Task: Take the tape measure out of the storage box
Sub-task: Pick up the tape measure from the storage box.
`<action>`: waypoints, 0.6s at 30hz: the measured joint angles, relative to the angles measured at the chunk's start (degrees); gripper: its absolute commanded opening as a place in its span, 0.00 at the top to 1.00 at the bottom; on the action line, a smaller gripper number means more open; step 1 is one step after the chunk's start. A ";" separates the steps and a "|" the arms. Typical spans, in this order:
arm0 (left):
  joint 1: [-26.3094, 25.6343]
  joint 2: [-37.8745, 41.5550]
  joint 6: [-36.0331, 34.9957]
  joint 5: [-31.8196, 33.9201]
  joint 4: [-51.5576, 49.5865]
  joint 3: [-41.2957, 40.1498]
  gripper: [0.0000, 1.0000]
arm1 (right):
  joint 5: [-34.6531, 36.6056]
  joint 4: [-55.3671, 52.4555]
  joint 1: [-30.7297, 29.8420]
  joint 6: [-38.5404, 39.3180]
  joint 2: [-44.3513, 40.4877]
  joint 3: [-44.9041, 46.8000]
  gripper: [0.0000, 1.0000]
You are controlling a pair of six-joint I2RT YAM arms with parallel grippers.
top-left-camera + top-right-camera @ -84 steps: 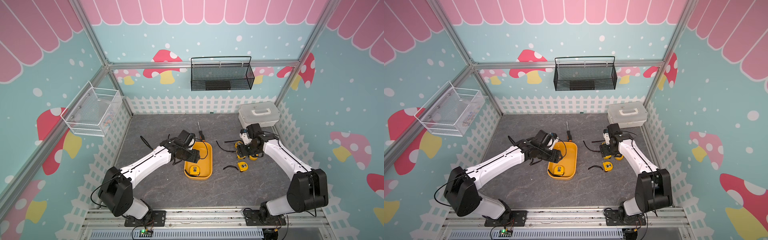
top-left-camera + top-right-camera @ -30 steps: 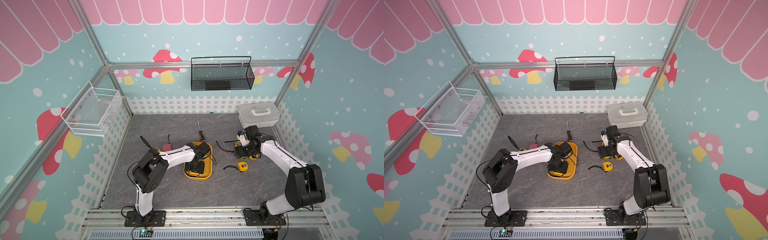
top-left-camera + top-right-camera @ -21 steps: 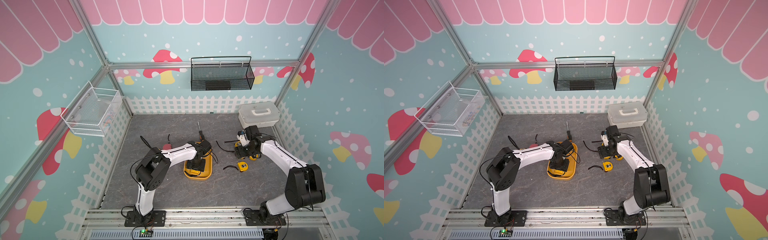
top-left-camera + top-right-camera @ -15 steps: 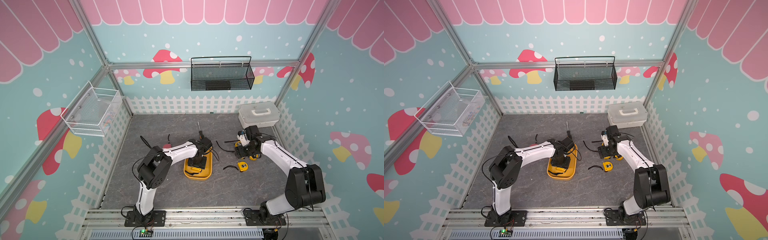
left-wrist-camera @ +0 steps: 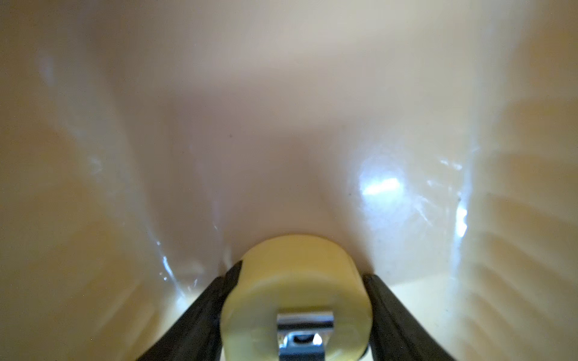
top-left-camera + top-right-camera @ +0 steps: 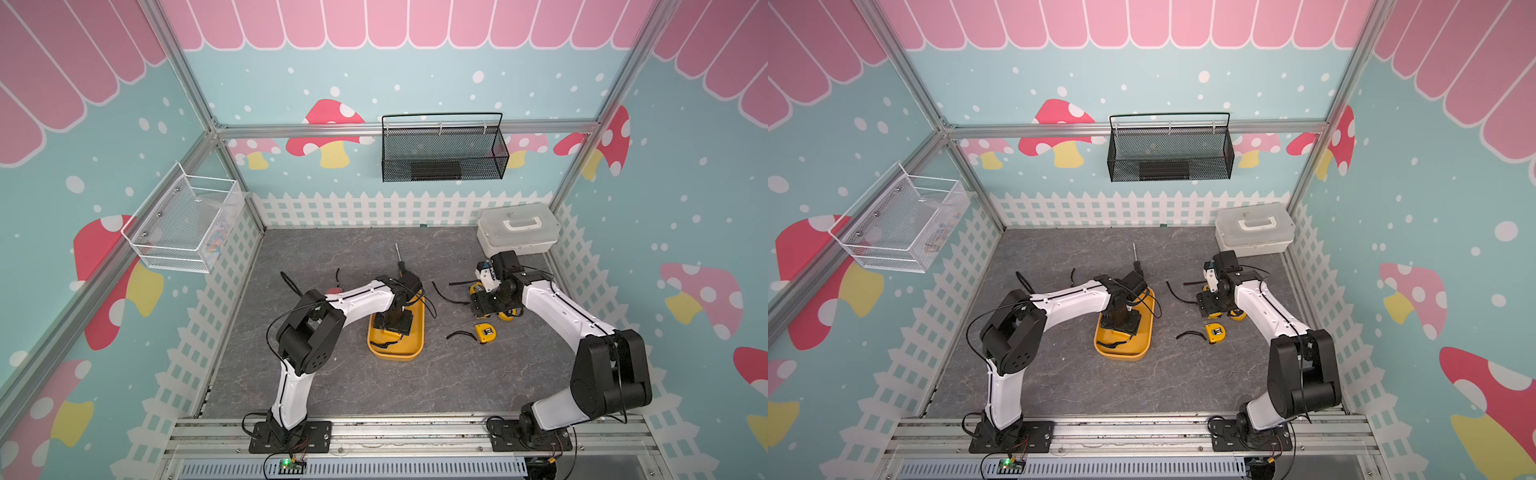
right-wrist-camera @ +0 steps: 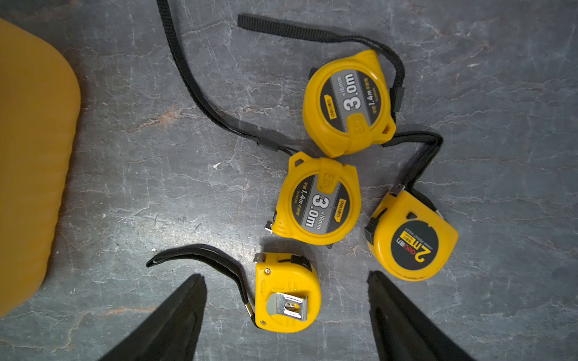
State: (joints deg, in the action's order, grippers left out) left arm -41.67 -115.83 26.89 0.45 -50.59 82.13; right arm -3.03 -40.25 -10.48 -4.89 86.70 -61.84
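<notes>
Inside the storage box [image 6: 397, 349] my left pincer [image 5: 302, 271] grips the tape measure [image 5: 294, 290] from both sides; beside this box my right pincer [image 7: 285, 275] hangs open.

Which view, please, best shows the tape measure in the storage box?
Left wrist view: the tape measure is large, flanked by the left gripper. Both top views hide its body under that gripper; the right wrist view shows only the edge of the storage box, and other tape measures on the table.
</notes>
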 measured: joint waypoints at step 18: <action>-0.35 1.16 0.52 0.44 0.66 -0.87 0.42 | 0.13 -0.02 0.00 0.15 -0.66 0.39 0.18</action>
State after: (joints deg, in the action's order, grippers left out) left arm -42.02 -114.67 27.42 0.89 -49.93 81.25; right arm -2.90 -40.27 -10.48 -4.73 86.04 -61.45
